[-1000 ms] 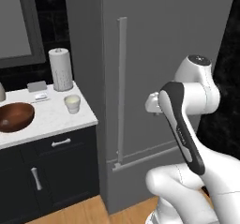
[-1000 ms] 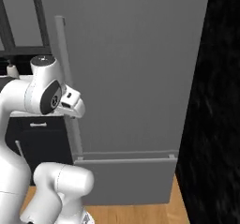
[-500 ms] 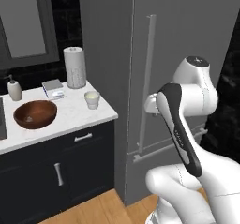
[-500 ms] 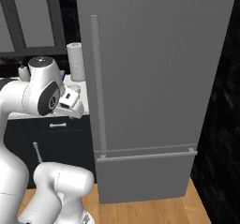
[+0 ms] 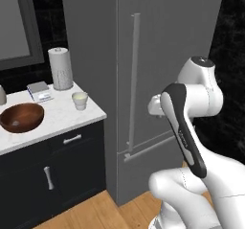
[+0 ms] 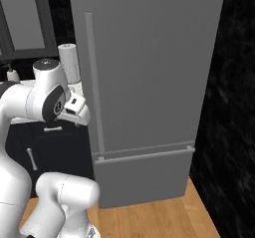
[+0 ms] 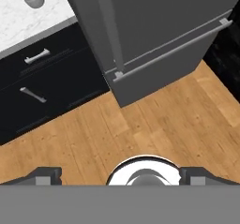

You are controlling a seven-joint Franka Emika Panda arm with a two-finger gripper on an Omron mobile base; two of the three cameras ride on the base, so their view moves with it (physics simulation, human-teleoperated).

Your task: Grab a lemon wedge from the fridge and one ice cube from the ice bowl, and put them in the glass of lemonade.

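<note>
- Grey fridge (image 5: 167, 55) now stands squarely ahead with its door shut; the whole picture has slid over the last second, so the base has been driving, not the things moving.
- Gripper (image 6: 79, 110) hangs released and empty, tucked near the arm's shoulder, well apart from the long bar handle (image 5: 133, 79).
- On the marble counter (image 5: 57, 122) to the left sit the ice bowl (image 5: 21, 117) and, right of it, the glass of lemonade (image 5: 79, 100).
- My judgement: approach nearly done; opening the door comes next.
</note>
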